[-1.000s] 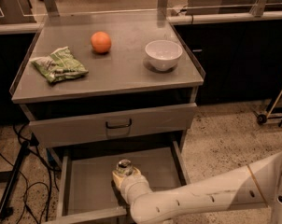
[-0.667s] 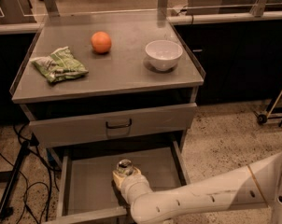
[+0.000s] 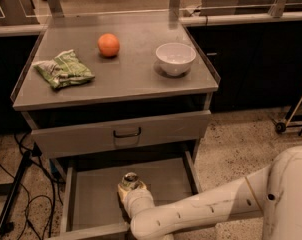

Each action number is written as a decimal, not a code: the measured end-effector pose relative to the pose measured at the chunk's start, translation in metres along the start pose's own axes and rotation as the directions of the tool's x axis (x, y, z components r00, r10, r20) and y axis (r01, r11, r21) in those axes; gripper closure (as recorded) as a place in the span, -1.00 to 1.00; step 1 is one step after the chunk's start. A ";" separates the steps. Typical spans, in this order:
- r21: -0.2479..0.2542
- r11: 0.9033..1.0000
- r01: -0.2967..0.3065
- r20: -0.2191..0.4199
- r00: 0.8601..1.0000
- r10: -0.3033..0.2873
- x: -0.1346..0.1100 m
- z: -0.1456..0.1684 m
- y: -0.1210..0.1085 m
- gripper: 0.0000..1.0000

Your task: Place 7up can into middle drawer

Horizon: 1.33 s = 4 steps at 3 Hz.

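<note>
The middle drawer [image 3: 93,204] stands pulled out below the cabinet's shut drawer front, its grey floor showing. My white arm reaches in from the lower right, and the gripper [image 3: 132,194] is inside the drawer near its middle. The 7up can [image 3: 130,179] stands right at the gripper's far end, with only its silver top and a bit of its side showing. The fingers show on both sides of the can.
On the cabinet top lie a green and white snack bag [image 3: 64,69], an orange fruit [image 3: 108,44] and a white bowl [image 3: 175,58]. Black cables [image 3: 21,184] trail on the floor at the left. A wheeled stand [image 3: 291,119] is at the right.
</note>
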State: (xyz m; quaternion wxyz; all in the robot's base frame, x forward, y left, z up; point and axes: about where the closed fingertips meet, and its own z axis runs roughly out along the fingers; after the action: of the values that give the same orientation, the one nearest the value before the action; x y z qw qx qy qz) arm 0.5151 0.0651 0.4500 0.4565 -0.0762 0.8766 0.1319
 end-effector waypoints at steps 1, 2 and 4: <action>0.010 1.000 -0.001 0.013 1.000 0.001 0.002 0.016 0.000 1.00; 0.018 1.000 -0.002 0.031 1.000 0.001 0.002 0.032 -0.002 1.00; 0.034 0.999 -0.002 0.054 0.999 0.000 0.002 0.045 -0.010 1.00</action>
State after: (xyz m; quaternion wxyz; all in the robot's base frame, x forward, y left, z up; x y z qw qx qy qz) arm 0.5519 0.0690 0.4218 0.4813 -0.0644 0.8660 0.1194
